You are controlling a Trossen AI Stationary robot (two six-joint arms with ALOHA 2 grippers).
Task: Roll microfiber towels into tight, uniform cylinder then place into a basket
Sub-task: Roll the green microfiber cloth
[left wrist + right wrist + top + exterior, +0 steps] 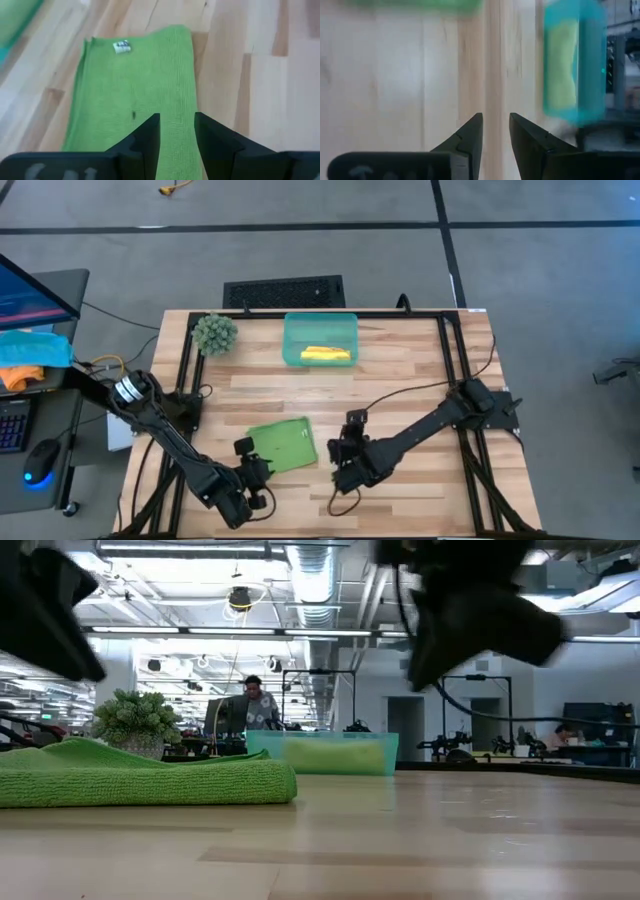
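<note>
Lying flat and folded, lime green towel (282, 444), yellow towel (326, 355) in basket (292, 340), both claws slightly parted, empty.

2 towels (280, 444), 1 basket (292, 340), 2 pincers (247, 460)

Ribbed green cloth (140, 85), smooth wood table (260, 75)

I can read no text; the small white tag (121, 47) on my lime green towel (135, 95) is illegible.
</note>
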